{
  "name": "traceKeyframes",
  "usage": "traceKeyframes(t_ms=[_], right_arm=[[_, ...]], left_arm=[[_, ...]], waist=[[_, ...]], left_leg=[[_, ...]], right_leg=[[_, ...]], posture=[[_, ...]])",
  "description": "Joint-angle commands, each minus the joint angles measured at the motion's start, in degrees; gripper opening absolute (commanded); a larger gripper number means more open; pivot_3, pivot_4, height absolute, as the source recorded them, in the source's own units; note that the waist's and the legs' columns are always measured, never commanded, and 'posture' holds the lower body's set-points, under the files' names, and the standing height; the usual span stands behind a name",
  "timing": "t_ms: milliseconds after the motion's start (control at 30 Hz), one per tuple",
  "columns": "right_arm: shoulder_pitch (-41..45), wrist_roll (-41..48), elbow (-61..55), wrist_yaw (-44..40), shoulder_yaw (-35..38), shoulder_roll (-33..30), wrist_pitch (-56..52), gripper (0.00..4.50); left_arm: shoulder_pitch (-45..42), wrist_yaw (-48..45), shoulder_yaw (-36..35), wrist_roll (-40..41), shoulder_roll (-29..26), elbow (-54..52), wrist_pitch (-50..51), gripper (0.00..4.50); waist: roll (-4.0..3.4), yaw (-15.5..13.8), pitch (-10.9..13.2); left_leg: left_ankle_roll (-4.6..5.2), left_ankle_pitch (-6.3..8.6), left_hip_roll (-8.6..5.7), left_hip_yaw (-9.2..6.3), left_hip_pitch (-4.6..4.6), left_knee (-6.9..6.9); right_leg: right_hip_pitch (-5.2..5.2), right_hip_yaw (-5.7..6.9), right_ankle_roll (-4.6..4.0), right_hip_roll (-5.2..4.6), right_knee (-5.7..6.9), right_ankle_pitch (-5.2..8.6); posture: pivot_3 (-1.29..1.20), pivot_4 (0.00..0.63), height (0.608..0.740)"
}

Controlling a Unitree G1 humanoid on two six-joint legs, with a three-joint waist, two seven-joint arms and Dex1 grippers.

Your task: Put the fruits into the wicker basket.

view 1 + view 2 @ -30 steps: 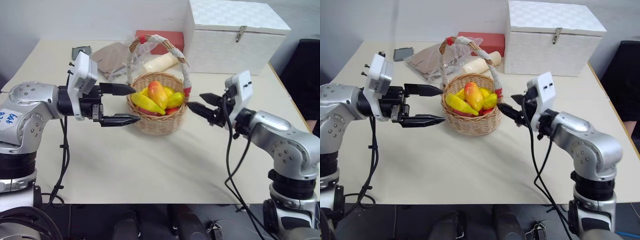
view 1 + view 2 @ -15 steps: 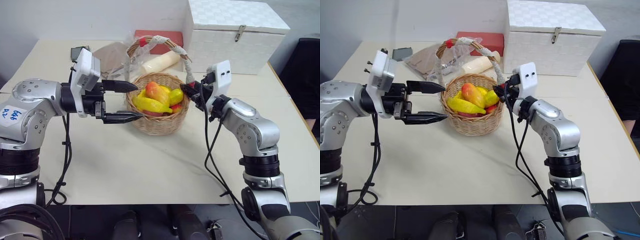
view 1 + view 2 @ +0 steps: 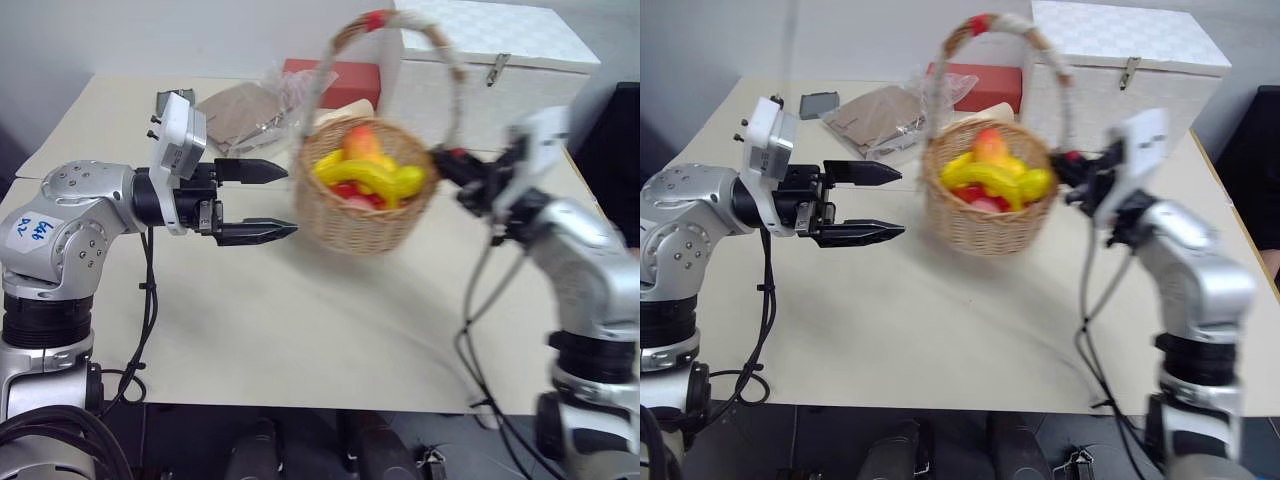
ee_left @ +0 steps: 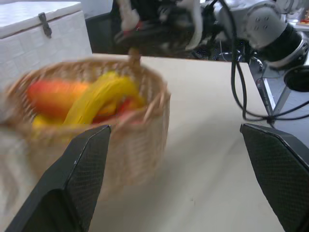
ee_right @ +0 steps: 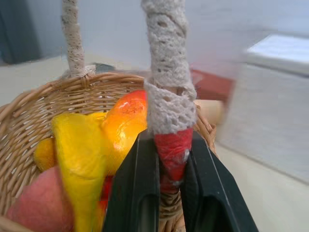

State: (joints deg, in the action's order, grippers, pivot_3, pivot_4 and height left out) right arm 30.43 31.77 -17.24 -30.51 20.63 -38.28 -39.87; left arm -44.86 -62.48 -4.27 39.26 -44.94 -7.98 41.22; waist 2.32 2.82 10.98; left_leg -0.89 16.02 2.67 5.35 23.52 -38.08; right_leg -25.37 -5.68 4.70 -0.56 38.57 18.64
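right gripper [image 5: 171,193] clenched on the red end of the basket [image 3: 362,200] handle | left gripper [image 3: 270,200] fingers spread wide, holding nothing, just beside the basket | banana [image 3: 375,178], mango [image 3: 365,145], peach [image 5: 41,203] inside basket | basket over the table [image 3: 300,320]

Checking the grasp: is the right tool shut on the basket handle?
Shut: the right tool clamps the wicker basket's handle at its red end.
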Motion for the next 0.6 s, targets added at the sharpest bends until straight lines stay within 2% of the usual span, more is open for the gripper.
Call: traceKeyframes(t_ms=[33,167,300,467,600], right_arm=[[-6.5,1.6,-3.1,-4.8,10.1,-5.4,2.6,0.21],[-14.9,0.8,-1.2,-7.3,16.8,-7.7,5.4,0.21],[-20.6,-1.0,0.8,-7.8,17.7,-6.1,10.0,0.21],[-26.0,2.9,1.9,-9.7,21.1,-2.7,10.9,1.88],[-31.6,3.9,3.2,-14.7,24.8,-5.7,11.7,3.27]], left_arm=[[-2.0,-1.2,-0.1,0.1,0.6,0.9,-1.4,4.5],[-3.8,-1.9,1.2,-1.3,2.3,3.3,-2.8,4.5],[-4.7,-2.7,2.0,-1.9,3.2,4.6,-3.3,4.5],[-5.5,-3.9,2.8,-1.9,3.8,5.5,-3.3,4.5],[-5.8,-5.3,3.2,-2.1,3.8,6.9,-3.5,4.5]], waist=[[0.0,0.0,0.0],[0.0,0.4,0.0],[-0.03,0.8,0.0],[-0.09,0.5,0.0],[-0.1,0.3,-0.1]], left_leg=[[0.01,0.01,0.0,0.03,-0.03,0.0],[0.21,0.12,0.0,0.12,-0.2,0.01],[0.19,0.11,-0.03,0.11,-0.39,0.01],[0.14,0.1,-0.01,0.09,-0.42,0.0],[0.15,0.11,-0.04,0.08,-0.41,-0.02]], right_leg=[[0.01,-0.03,0.0,0.02,0.01,0.0],[0.11,-0.14,0.02,0.12,0.06,-0.01],[0.14,-0.44,0.04,0.28,0.22,-0.02],[0.14,-0.53,0.04,0.34,0.26,-0.02],[0.17,-0.51,0.06,0.31,0.23,-0.03]], posture=[[0.0,0.15,0.74],[0.0,0.15,0.74],[0.0,0.15,0.74],[0.0,0.15,0.74],[0.0,0.15,0.74]])
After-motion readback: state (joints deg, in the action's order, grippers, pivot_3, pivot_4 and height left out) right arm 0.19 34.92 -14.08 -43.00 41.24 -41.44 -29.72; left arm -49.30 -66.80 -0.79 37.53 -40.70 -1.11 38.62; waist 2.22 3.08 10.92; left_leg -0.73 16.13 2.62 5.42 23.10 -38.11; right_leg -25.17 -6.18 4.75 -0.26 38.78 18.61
